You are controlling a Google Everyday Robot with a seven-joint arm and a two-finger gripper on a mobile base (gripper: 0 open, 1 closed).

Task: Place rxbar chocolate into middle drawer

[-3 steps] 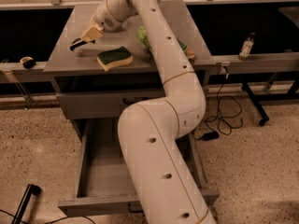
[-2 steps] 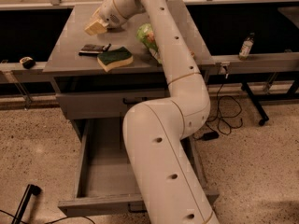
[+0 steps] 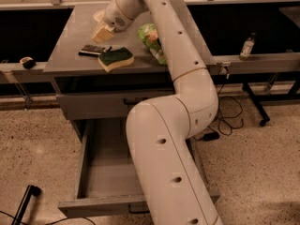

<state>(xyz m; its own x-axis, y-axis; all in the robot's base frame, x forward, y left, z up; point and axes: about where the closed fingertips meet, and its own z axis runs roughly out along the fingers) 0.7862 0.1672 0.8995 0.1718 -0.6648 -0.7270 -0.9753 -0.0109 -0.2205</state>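
On the grey surface [image 3: 65,43] the rxbar chocolate [image 3: 93,50] lay flat beside the sponge [image 3: 116,58], ungrasped. Our pincer [image 3: 103,33] hovered just above it, clenched or released we could not tell. The middle drawer [image 3: 105,170] stood open below; we judged grasping and placing remained.

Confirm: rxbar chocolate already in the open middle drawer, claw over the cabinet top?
No. Camera view shows the rxbar chocolate on the cabinet top beside the sponge, not in the open middle drawer. Claw is over the cabinet top.
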